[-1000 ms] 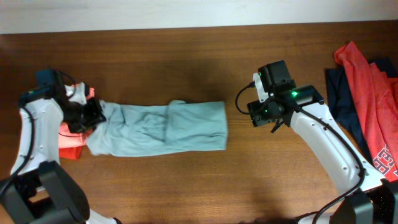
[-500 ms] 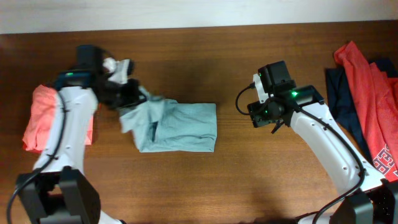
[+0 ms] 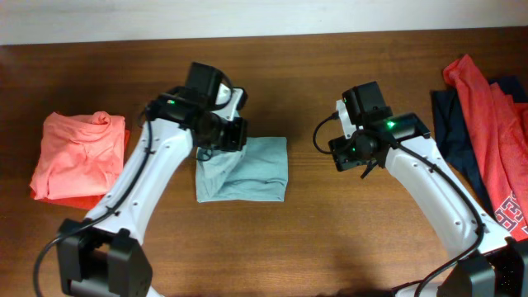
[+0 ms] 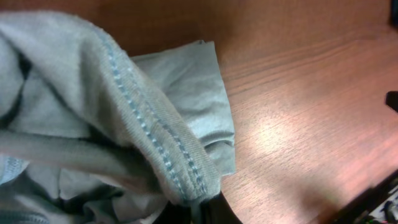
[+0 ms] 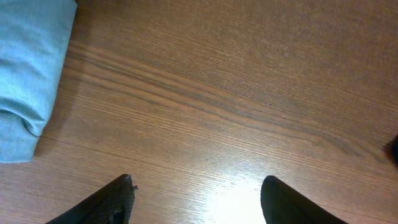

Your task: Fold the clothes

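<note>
The pale grey-blue T-shirt [image 3: 247, 172] lies left of centre on the table [image 3: 330, 247], doubled into a compact rectangle with its upper left edge raised. The left gripper [image 3: 221, 134] pinches that stitched hem above the stack. To finish this fold cleanly, carry the hem across until the edges align, lower it flat, then release without dragging. The right gripper [image 5: 194, 198] hangs just beside the shirt, fingers spread and empty. A folded coral-orange shirt [image 3: 78, 157] sits far left. A red shirt [image 3: 487, 115] and a navy shirt [image 3: 448, 124] wait at the right edge.
</note>
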{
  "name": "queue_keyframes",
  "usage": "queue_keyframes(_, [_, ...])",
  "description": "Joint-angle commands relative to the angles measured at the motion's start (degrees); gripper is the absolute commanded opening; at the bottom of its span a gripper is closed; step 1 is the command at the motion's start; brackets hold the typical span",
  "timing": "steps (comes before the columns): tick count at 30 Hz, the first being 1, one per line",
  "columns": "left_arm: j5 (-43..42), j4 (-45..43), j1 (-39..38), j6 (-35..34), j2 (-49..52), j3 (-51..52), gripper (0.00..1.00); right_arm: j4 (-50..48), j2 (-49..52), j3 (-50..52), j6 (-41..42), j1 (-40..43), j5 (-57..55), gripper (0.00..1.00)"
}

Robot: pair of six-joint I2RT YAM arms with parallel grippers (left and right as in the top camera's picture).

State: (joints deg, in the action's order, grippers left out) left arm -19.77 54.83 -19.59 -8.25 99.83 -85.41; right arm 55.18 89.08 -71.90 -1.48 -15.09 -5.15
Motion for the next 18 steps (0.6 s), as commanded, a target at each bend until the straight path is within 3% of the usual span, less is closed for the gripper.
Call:
queue_keyframes(1, [2.2,-0.1,-2.0,-1.4,2.0,-1.4,0.06,0.4,0.0,-0.3,0.4,0.2,-0.7,0.70])
queue_keyframes(18, [2.0,-4.2,-11.4,-6.5,7.8,-1.4,0.09,0.6,0.0,-0.3,0.4,0.2,-0.5,0.70])
